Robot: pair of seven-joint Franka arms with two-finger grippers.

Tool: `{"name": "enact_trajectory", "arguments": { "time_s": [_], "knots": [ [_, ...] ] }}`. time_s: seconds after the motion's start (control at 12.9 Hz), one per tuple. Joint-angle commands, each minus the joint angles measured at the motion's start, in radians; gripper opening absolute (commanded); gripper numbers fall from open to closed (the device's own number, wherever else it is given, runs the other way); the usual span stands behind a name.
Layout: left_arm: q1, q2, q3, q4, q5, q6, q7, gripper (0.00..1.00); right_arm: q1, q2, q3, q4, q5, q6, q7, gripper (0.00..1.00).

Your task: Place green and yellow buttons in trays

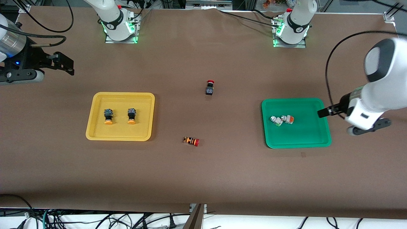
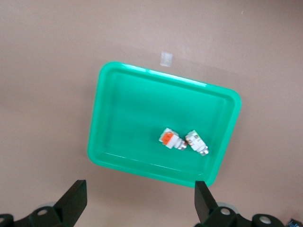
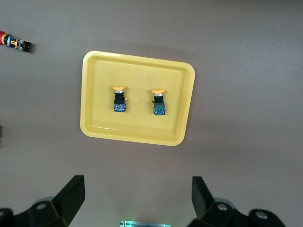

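Two black-bodied switches with yellow-orange caps (image 1: 108, 116) (image 1: 131, 115) lie side by side in the yellow tray (image 1: 120, 94). They also show in the right wrist view (image 3: 119, 99) (image 3: 159, 101) in that tray (image 3: 137, 75). Two pale grey-white switches (image 1: 276, 120) (image 1: 288, 119) lie touching in the green tray (image 1: 295, 100). The left wrist view shows them (image 2: 171, 140) (image 2: 197, 143) in that tray (image 2: 118, 118). My left gripper (image 1: 327, 112) (image 2: 139, 198) is open and empty, up over the table beside the green tray. My right gripper (image 1: 65, 65) (image 3: 137, 196) is open and empty, over bare table toward the right arm's end.
A black switch with a red cap (image 1: 210, 87) stands mid-table. An orange-striped switch with a red cap (image 1: 191, 141) (image 3: 16, 43) lies nearer the front camera, between the trays. The arm bases (image 1: 120, 24) (image 1: 291, 30) stand along the table's edge.
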Motion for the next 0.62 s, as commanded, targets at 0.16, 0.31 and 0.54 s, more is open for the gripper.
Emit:
{"name": "enact_trajectory", "arguments": {
  "time_s": [0.16, 0.31, 0.54],
  "knots": [
    [-0.125, -0.229, 0.175, -0.272, -0.061, 0.141, 0.225, 1.0, -0.014, -0.004, 0.017, 0.006, -0.007, -0.015, 0.003, 1.0],
    [-0.179, -0.278, 0.245, -0.244, -0.07, 0.076, 0.228, 1.0, -0.014, -0.001, 0.017, 0.006, -0.007, -0.015, 0.002, 1.0],
    [-0.202, -0.273, 0.253, -0.102, -0.044, -0.079, 0.24, 1.0, -0.016, -0.001, 0.017, 0.006, -0.008, -0.015, -0.003, 1.0]
  ]
}}
